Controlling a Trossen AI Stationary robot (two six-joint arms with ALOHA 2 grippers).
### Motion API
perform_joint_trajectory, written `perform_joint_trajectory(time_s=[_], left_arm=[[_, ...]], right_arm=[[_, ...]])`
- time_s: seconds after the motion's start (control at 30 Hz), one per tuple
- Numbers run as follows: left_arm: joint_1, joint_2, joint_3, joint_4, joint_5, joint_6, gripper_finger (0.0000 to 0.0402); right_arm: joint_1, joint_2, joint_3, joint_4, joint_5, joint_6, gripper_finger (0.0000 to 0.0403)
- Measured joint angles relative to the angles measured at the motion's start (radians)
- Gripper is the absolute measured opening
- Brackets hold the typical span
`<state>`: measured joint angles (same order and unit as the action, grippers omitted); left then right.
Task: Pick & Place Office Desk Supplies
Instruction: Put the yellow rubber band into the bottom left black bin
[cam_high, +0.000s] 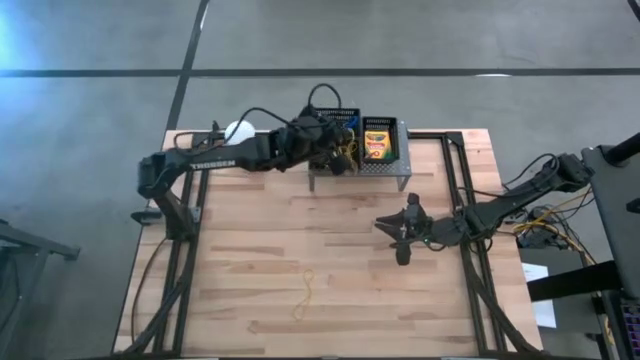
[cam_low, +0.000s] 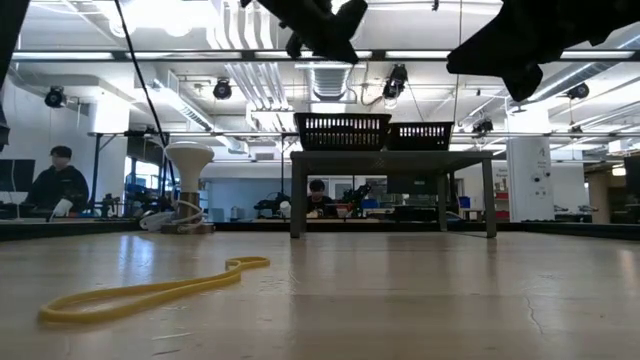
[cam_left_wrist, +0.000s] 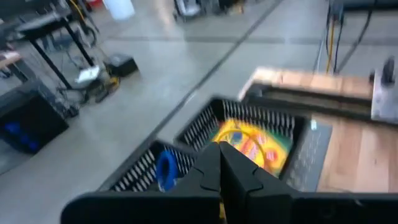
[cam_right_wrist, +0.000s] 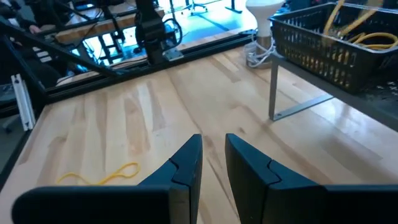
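Now left claw (cam_high: 345, 150) pressed together, holding a yellow rubber band, above bins (cam_high: 337, 120) holding crayon box (cam_high: 377, 142). Right claw (cam_high: 402, 232) slightly apart, empty, mid-tabletop. Another yellow rubber band (cam_high: 306, 292) loose on tabletop (cam_high: 250, 250). Next, likely: right claw descends onto band.

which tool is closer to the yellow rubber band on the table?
Right. The right tool hangs over mid-table, up and to the right of the yellow rubber band. The left tool is far back, over the mesh bins on the stand.
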<state>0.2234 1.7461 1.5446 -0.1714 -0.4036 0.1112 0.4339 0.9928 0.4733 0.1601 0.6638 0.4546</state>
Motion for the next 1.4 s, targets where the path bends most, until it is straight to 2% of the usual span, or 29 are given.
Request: perform_joint_trajectory(time_s=[0.17,0.3,0.7,0.8,0.9,1.07,1.3,1.4], left_arm=[[0.012,-0.032,0.003,0.026,0.001,0.013,0.0000],[0.017,-0.029,-0.005,-0.023,0.000,0.016,0.0000],[0.022,-0.023,-0.138,-0.063,0.023,-0.064,0.0004],[0.041,-0.023,-0.142,-0.079,0.123,-0.074,0.0031],[0.067,-0.023,-0.128,-0.117,0.209,-0.087,0.0082],[0.074,-0.037,-0.045,-0.275,0.229,-0.136,0.0148],[-0.005,-0.092,0.048,-0.459,0.229,-0.239,0.0166],[-0.084,-0.141,0.022,-0.485,0.228,-0.283,0.0160]], right_arm=[[0.000,0.000,0.000,0.004,0.019,-0.002,0.0068],[0.000,0.000,0.000,0.010,0.021,-0.002,0.0068],[0.000,0.000,0.000,0.010,0.021,-0.002,0.0068],[0.000,0.000,0.000,0.010,0.021,-0.006,0.0068],[0.000,0.000,0.000,0.010,0.023,-0.008,0.0068],[0.000,0.000,0.000,0.011,0.025,-0.009,0.0068],[0.000,0.001,-0.001,0.028,0.022,-0.009,0.0068],[-0.006,0.023,-0.001,0.123,-0.052,-0.057,0.0068]])
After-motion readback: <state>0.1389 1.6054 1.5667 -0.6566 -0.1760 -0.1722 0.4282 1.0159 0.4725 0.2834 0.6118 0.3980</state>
